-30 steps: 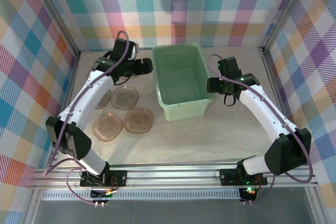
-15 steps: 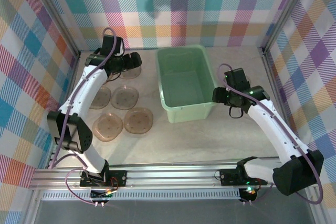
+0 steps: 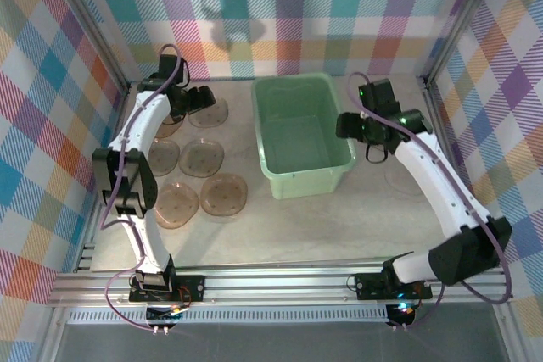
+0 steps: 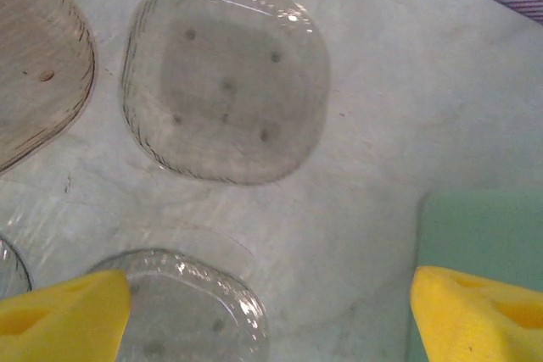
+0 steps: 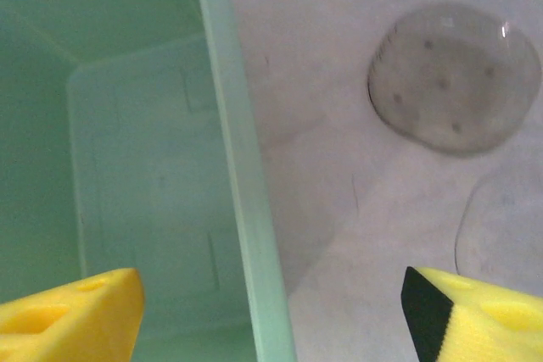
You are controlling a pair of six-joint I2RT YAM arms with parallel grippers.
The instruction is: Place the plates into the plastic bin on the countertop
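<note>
Top view: the empty bin [image 3: 301, 137] sits mid-desk [image 3: 280, 235] with plates [image 3: 204, 158] spread to its left. The left claw [image 3: 197, 99] has moved further left and lower over the upper-left plates since a second ago. Left wrist: the left claw [image 4: 271, 311] is wide open and empty, with a plate [image 4: 225, 78] straight ahead at upper middle. Right wrist: the right claw [image 5: 271, 311] gapes empty astride the bin wall [image 5: 242, 167], with another plate [image 5: 454, 78] at upper right.
</note>
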